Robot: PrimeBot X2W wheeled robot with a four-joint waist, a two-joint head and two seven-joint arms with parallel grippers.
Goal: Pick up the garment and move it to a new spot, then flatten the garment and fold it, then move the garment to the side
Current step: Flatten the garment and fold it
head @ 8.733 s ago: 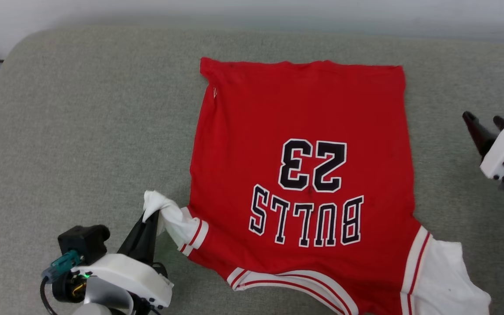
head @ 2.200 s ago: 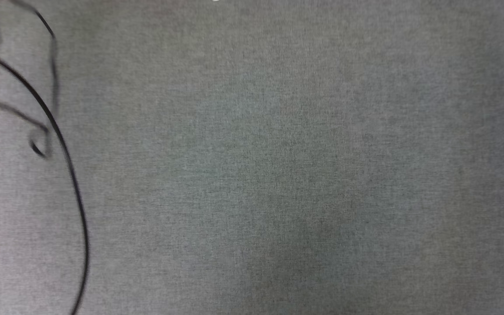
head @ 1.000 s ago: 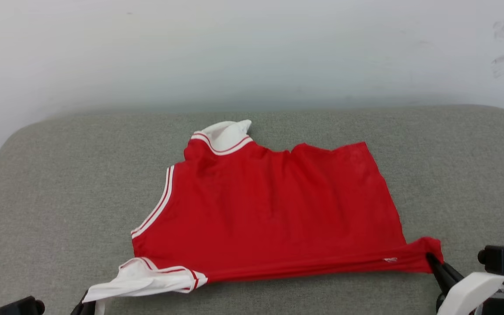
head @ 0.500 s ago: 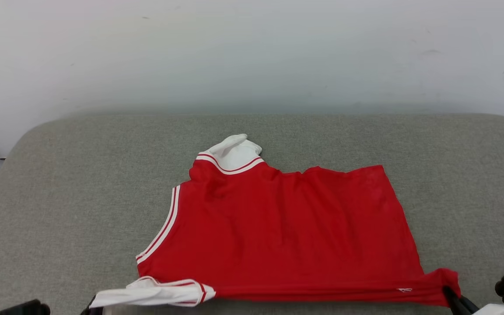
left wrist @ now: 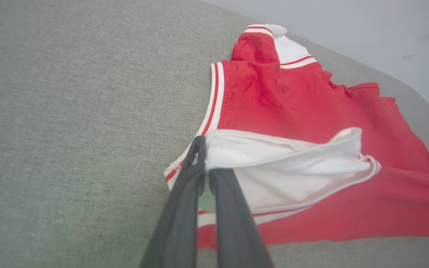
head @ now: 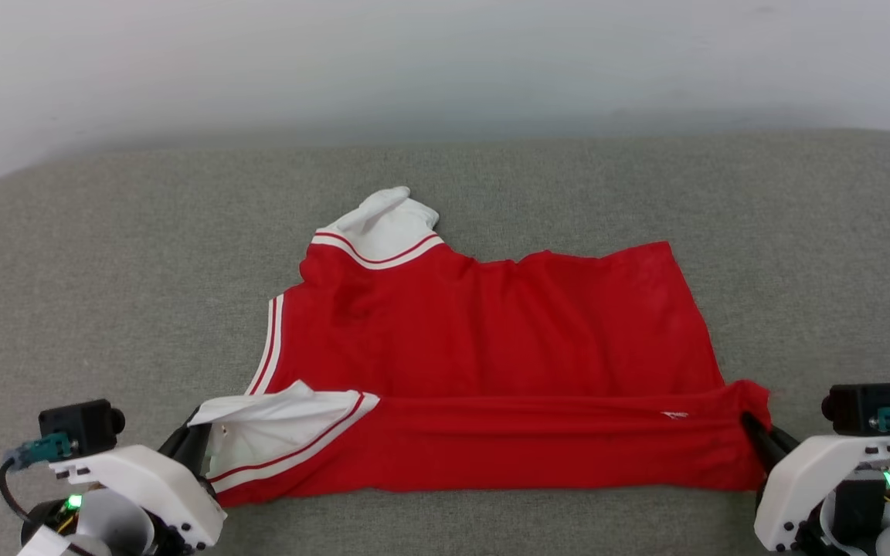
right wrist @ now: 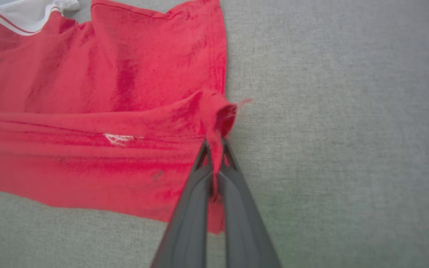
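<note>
**Red jersey held at both near corners, stretched across the cushion**

- Left claw point(head: 196, 436): low at the left of the head view. Its two dark fingers are pressed together on the cuff edge of the near white sleeve point(head: 279, 421). In the left wrist view the white cloth is pinched right at the fingertips, and the sleeve opens out to the right of them.
- Red jersey T-shirt point(head: 491, 332): lies in the middle of the grey fabric cushion point(head: 105, 270), a plain red face up, the body wrinkled.
  - The red-and-white striped trim point(head: 266, 355) runs along its left edge.
  - The far white sleeve point(head: 383, 224) is bunched at the far left corner, towards the pale wall point(head: 445, 62).
  - The near edge is drawn into a straight, taut red band between the two claws. A small white mark point(head: 674, 415) sits near its right end.
  - I cannot tell whether this band touches the cushion.
- Right claw point(head: 750, 423): low at the right. Its fingers are clamped on the near right red corner. In the right wrist view the cloth is gathered into a small knot at the tips.
</note>
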